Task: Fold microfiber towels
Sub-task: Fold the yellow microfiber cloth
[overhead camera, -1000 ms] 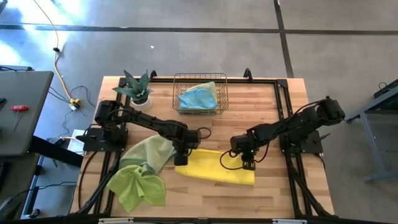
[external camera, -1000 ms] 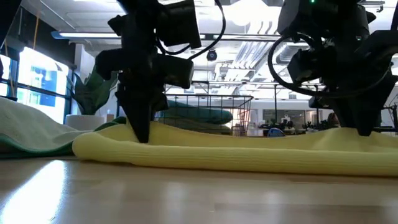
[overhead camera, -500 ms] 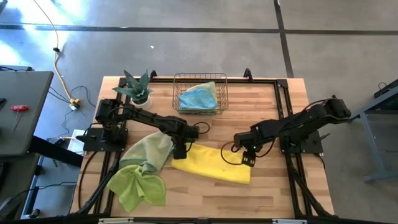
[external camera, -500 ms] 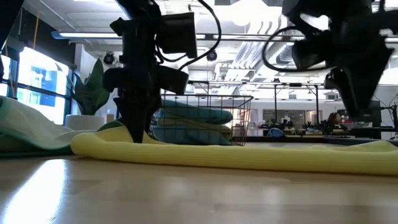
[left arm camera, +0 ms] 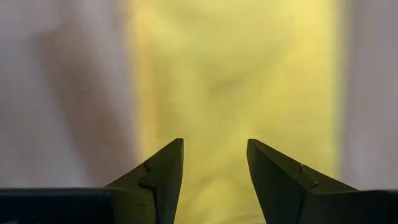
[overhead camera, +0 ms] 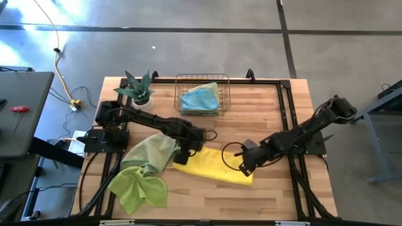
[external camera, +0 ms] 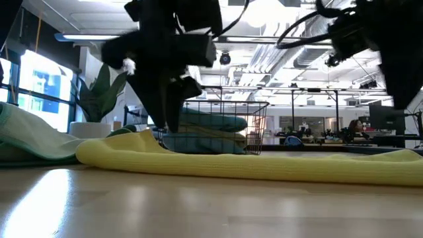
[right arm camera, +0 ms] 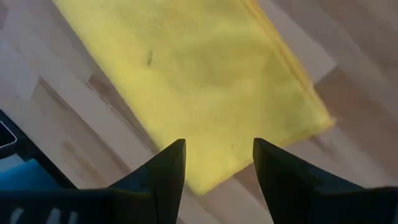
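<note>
There, the folded yellow towel (overhead camera: 213, 166) was laid flat on the tabletop (overhead camera: 276, 194). The left pincer (overhead camera: 183, 152) was held open over its left end, and the right pincer (overhead camera: 246, 168) open above its right end, nothing gripped.

Both arms are dark, nearly black, built of blocky jointed segments bolted to black bases on the table's left and right edges. Thin black cables loop off each wrist (one curls near the right gripper (overhead camera: 245, 168)). The left gripper (overhead camera: 183, 154) has tapered, wedge-shaped matte fingers.
</note>
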### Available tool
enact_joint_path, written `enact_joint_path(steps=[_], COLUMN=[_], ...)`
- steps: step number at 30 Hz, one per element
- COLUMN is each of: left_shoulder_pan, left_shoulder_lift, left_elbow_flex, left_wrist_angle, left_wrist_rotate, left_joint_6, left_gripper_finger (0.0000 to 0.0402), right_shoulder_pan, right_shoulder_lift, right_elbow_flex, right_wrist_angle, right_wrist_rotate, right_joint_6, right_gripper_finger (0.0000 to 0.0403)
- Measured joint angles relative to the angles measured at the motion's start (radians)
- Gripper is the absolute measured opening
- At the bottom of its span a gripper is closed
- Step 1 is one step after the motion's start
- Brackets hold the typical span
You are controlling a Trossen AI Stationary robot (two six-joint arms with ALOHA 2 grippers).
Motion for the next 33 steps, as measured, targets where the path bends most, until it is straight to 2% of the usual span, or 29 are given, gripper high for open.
enact_joint_path(steps=[3,7,11,14,16,20,27,33], left_shoulder_pan=[-0.029,-0.068,-0.098,-0.110,-0.114,-0.117,-0.116,-0.107], left_shoulder_lift=[0.000,0.000,0.000,0.000,0.001,0.001,0.023,0.047], left_elbow_flex=[0.000,-0.001,-0.049,-0.096,-0.131,-0.182,-0.190,-0.192], left_wrist_angle=[0.040,0.077,0.113,0.168,0.220,0.364,0.485,0.591], left_wrist_rotate=[0.074,0.037,-0.002,-0.008,-0.015,-0.039,-0.130,-0.124], left_joint_6=[0.047,0.011,-0.030,-0.060,-0.099,-0.167,-0.179,-0.213], left_gripper_finger=[0.0166,0.0166,0.0165,0.0165,0.0165,0.0165,0.0165,0.0165], right_shoulder_pan=[0.074,0.196,0.314,0.378,0.399,0.409,0.407,0.400], right_shoulder_lift=[-0.001,-0.001,0.000,0.000,0.000,0.000,0.000,0.005], right_elbow_flex=[-0.005,-0.055,-0.114,-0.137,-0.137,-0.137,-0.137,-0.138], right_wrist_angle=[0.009,0.112,0.290,0.365,0.366,0.318,0.183,0.151], right_wrist_rotate=[0.044,0.128,0.291,0.435,0.490,0.509,0.498,0.464], right_joint_6=[0.143,0.412,0.658,0.752,0.789,0.848,0.952,0.957], right_gripper_finger=[0.0181,0.0181,0.0181,0.0181,0.0181,0.0181,0.0181,0.0181])
